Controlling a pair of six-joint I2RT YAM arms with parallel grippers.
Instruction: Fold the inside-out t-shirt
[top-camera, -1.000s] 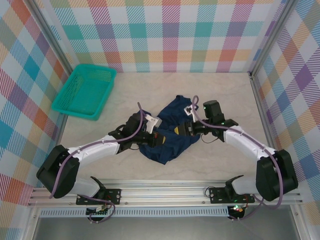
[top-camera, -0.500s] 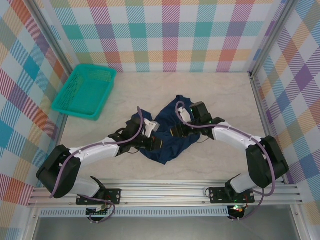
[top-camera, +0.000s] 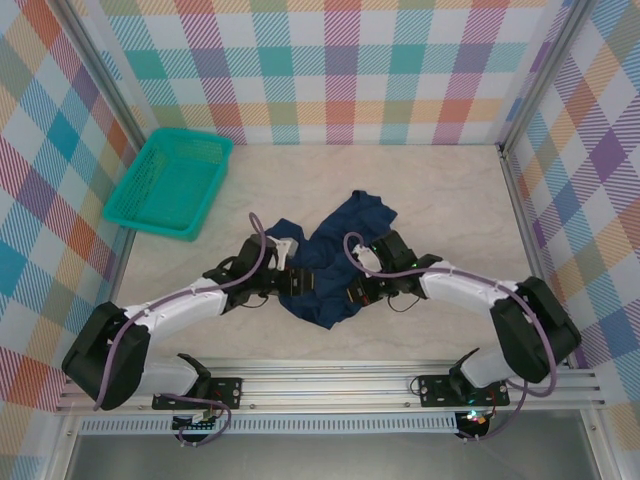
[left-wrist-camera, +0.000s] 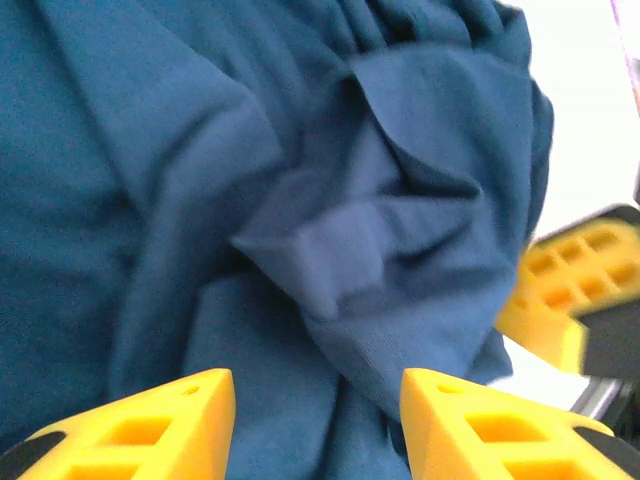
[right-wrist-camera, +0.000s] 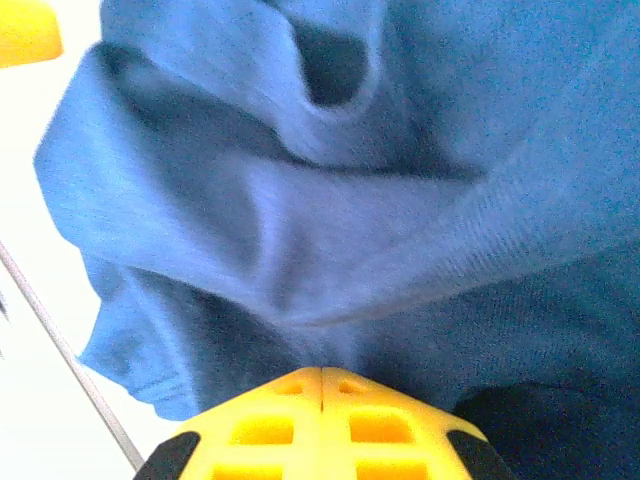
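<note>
The shirt (top-camera: 338, 250) lies crumpled on the table (top-camera: 450, 200) between the two claws and does not touch the left one. Its long axis runs from a near corner just behind the claws out past them toward the far side, so most of the cloth lies ahead of either tip. The left claw (left-wrist-camera: 318, 385) is released, jaws apart, with a raised fold straight ahead of its tips and cloth beneath them. The right claw (right-wrist-camera: 322, 372) is clenched, pads pressed together at the edge of a fold, and I cannot tell whether any cloth is nipped between them. Both are about equally near the heap. I judge the next move turns on finding a hem or sleeve, yet collar, sleeves and hems are lost in the folds, the wrist views are blurred, and the arms cover the heap's middle from above
</note>
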